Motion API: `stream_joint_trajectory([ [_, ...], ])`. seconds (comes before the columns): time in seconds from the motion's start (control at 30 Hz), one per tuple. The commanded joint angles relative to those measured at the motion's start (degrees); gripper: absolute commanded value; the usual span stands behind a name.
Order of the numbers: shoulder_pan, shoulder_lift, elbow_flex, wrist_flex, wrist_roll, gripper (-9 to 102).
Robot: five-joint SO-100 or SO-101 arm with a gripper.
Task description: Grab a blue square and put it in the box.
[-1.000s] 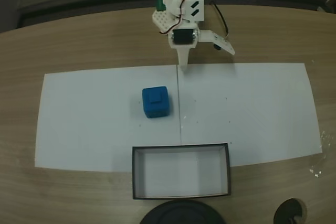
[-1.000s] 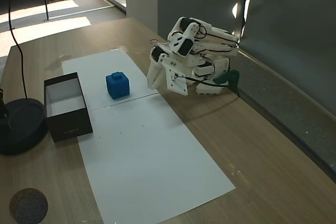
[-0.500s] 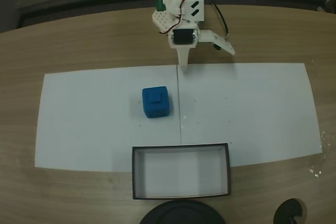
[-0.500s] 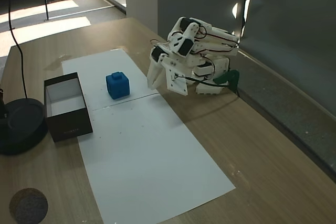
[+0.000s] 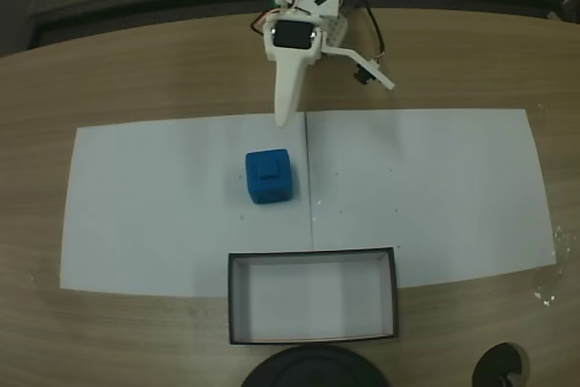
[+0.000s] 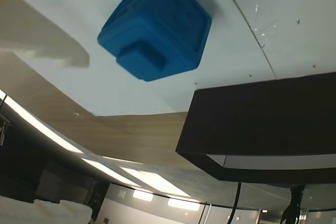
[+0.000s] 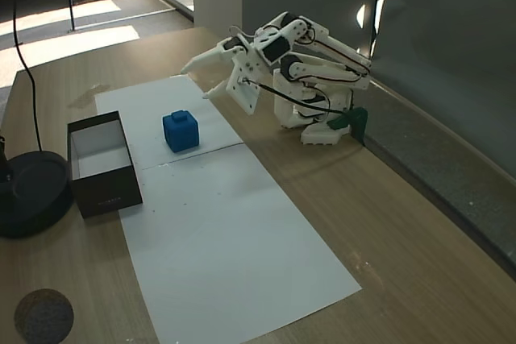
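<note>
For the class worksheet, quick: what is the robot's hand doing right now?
Hand: open, holding nothing, raised above the paper, short of the blue square.

Blue square (image 5: pixel 268 176) — black-walled, white-floored box (image 5: pixel 313 258).

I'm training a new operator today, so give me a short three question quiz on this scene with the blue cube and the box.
1. True or false: the blue square already lies inside the box.
2. What does the blue square rest on? A) bare wood B) the white paper sheet C) the black round base
3. Fill in: the gripper has its jaws ____.

Key: 1 false, it sits outside, apart from the box. 2 B. 3 open, holding nothing.
</note>
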Motion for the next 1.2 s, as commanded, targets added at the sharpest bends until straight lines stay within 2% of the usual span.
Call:
stream_joint_trajectory([
  [0.0,0.4,-2.7,-6.2,0.7,-4.3,26],
  [0.17,4.0,-17.8,-12.1,1.1,-7.4,31],
  [0.37,6.7,-43.7,-25.3,1.5,-7.5,34],
  [0.57,6.0,-71.5,-45.0,11.1,-7.6,37],
  [0.73,6.0,-90.0,-57.0,14.2,-7.6,38],
  [1.07,6.1,-106.9,-64.6,13.4,-7.6,37],
  [1.17,5.9,-108.5,-64.8,13.4,-8.8,29],
])
